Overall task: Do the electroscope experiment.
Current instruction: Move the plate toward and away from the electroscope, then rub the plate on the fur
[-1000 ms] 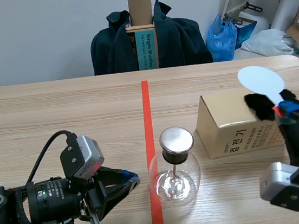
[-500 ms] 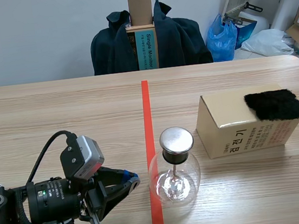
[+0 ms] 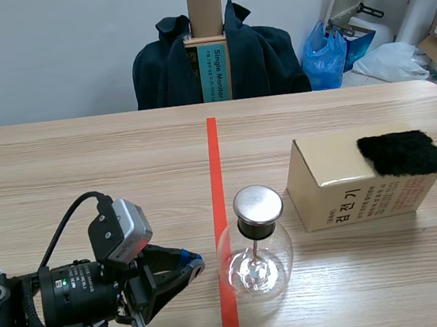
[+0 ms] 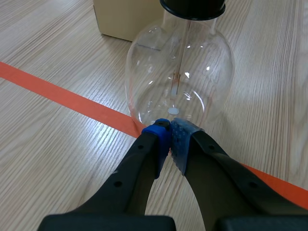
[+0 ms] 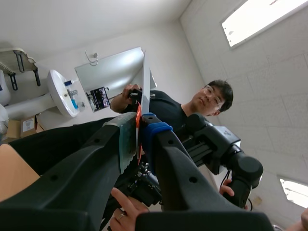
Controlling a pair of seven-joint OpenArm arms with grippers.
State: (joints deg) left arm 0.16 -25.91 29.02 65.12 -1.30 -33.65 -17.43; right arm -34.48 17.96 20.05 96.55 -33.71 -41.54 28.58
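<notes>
left pincer: we see its two blue pads pressed together on nothing, the tips low over the bench and aimed at the base of the electroscope flask, with a small gap showing in the scene view.
electroscope flask: round clear glass, upright on the bench just right of the orange-red tape line, between the left pincer and the cardboard box.
metal disc: sits flat on the black stopper in the flask's neck; a thin rod hangs from it down inside the glass.
cardboard box: lies on the bench near the flask, on its right and a little farther back.
black fur pad: lies on top of the box at its right end.
right pincer: outside the scene view; its own view looks upward at the ceiling, and we see it clamped on the white paddle.
white paddle: seen edge-on, rising from between the pads, with an orange-red strip at the grip.
person: beyond the right pincer, in a dark top.
behind the bench: a dark jacket draped over a chair, and a blue bag.
</notes>
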